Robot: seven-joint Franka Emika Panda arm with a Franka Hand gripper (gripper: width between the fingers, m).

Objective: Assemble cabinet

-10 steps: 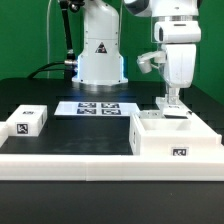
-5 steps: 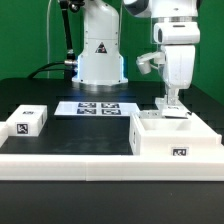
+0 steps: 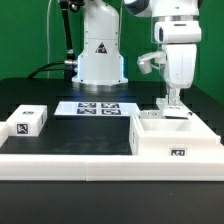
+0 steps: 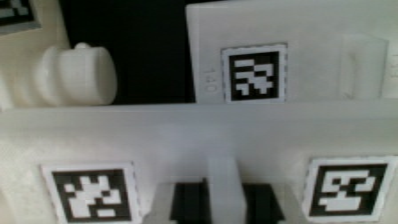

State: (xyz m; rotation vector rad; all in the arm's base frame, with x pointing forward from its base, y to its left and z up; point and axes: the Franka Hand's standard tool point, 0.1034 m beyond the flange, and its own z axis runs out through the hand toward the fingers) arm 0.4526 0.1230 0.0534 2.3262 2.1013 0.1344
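Pinching a thin, smooth white panel [image 4: 222, 188], the near-closed gripper [image 3: 172, 104] stands over the boxy plastic cabinet [image 3: 160, 148] on a matte black table [image 3: 70, 130]

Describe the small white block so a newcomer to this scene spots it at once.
Find the black table in front of the arm's base. The marker board lies flat mid-table; the small white block stands alone to the exterior view's left of it. Unlike the large open box on the exterior view's right, it is compact, closed, with one tag facing the camera.
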